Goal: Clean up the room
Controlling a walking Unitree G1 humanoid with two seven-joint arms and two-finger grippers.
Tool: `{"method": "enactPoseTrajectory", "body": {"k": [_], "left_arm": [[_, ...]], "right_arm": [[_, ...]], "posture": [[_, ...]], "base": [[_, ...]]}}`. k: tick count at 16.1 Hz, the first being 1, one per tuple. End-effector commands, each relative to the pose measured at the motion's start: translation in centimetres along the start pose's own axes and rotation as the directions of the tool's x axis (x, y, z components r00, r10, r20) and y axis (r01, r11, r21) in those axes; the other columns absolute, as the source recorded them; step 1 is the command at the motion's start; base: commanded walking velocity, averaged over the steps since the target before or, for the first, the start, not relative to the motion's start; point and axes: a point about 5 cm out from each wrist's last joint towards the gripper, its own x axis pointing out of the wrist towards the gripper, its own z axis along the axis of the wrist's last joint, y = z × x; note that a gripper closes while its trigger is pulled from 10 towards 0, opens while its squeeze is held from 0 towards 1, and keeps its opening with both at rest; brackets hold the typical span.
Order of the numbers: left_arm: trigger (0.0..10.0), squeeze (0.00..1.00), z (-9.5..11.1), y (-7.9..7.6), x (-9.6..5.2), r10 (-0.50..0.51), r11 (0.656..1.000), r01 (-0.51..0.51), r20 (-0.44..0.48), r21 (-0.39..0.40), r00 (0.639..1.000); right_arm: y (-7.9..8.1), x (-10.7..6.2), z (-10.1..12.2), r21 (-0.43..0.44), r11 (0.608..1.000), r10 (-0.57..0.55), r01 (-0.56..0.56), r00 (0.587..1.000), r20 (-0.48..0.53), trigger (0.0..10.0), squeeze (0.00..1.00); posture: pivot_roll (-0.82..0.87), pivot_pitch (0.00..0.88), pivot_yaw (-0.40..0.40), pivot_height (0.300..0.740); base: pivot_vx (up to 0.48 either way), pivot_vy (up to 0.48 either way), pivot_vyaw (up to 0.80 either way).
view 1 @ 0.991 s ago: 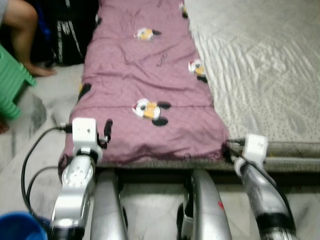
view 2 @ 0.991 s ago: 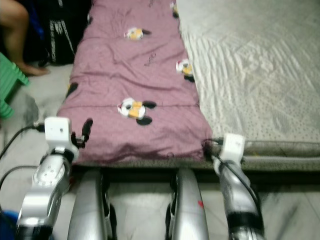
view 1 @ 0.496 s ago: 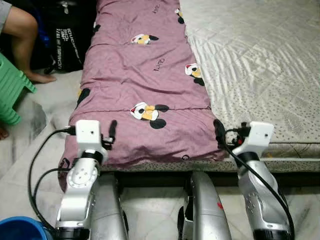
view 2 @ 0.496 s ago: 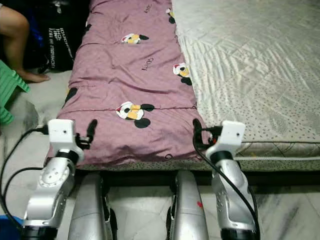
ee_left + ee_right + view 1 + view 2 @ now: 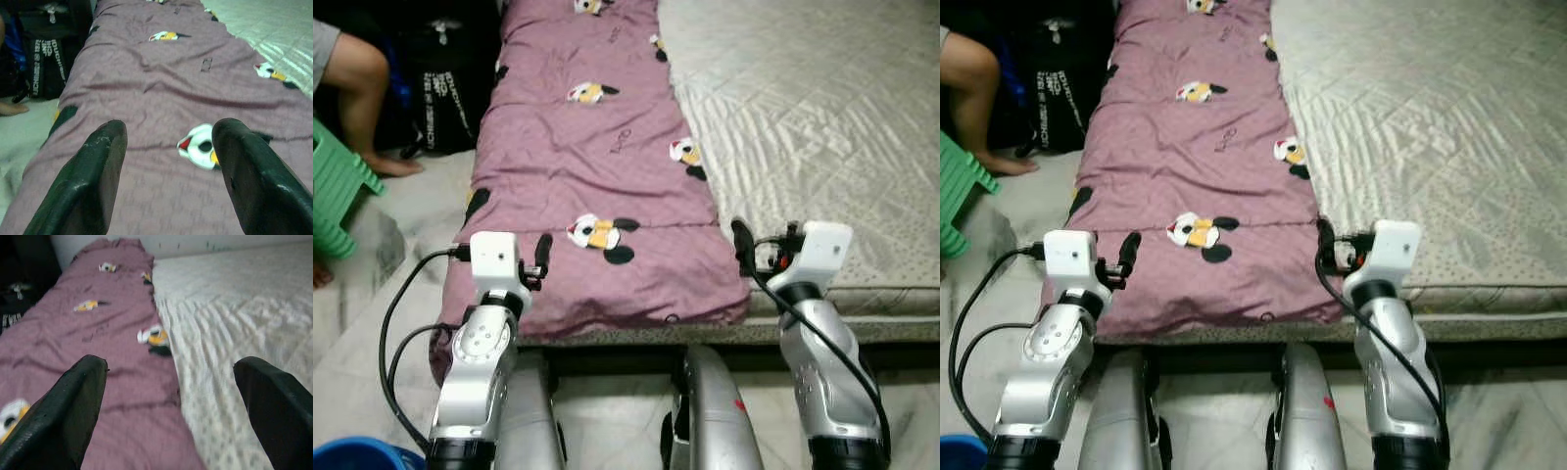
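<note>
Below, a long, wrinkled mauve blanket [image 5: 597, 186] lies flat on the quilted cream bed [image 5: 813, 127]; left claw [image 5: 166, 161] and right claw [image 5: 166, 401] hover released.

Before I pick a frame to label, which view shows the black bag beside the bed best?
The left eye view: the black bag stands on the floor beside the purple blanket, white lettering visible. The right eye view shows it similarly. The left wrist view catches it dimly; the right wrist view shows a dark corner.

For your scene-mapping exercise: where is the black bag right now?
In the left eye view the black bag stands on the floor at the upper left, against the left edge of the purple blanket, just right of a seated person's leg.
</note>
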Motion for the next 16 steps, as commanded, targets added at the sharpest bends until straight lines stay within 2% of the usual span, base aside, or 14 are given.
{"method": "enactPoseTrajectory", "body": {"k": [1, 8, 11, 15, 16], "left_arm": [[10.0, 0.0, -0.14, 0.31, 0.07, 0.004, 1.0, -0.004, -0.008, 0.005, 1.0], [10.0, 0.0, 0.06, 0.12, 0.13, 0.004, 1.0, -0.005, 0.007, 0.026, 1.0], [10.0, 0.0, 0.21, 0.31, 0.38, 0.04, 0.998, -0.041, 0.018, 0.045, 0.999], [10.0, 0.0, 0.17, 0.18, 0.46, 0.029, 0.997, -0.031, 0.031, 0.067, 0.999], [10.0, 0.0, 0.17, 0.12, 0.48, 0.029, 0.997, -0.032, 0.033, 0.071, 0.999]], "right_arm": [[-0.06, 0.21, 0.11, -0.003, 1.0, -0.009, 0.009, 1.0, 0.0, 10.0, 0.0], [0.22, -0.05, 0.0, -0.002, 1.0, -0.015, 0.015, 1.0, -0.003, 10.0, 0.0], [0.11, 0.29, 0.2, -0.007, 1.0, -0.014, 0.014, 1.0, 0.002, 10.0, 0.0], [0.31, 0.32, 0.17, -0.006, 1.0, 0.001, -0.001, 1.0, 0.003, 10.0, 0.0], [0.48, 0.28, 0.23, -0.033, 0.999, 0.007, -0.007, 1.0, 0.01, 10.0, 0.0]], "posture": [[-0.06, 0.063, 0.004, 0.659], [-0.07, 0.074, 0.006, 0.74], [-0.06, 0.071, 0.001, 0.74], [-0.07, 0.07, -0.002, 0.74], [-0.07, 0.07, -0.002, 0.74]], "base": [[0.0, 0.0, 0.0], [0.0, 0.0, 0.0], [0.0, 0.0, 0.0], [0.0, 0.0, 0.0], [0.0, 0.0, 0.0]]}}
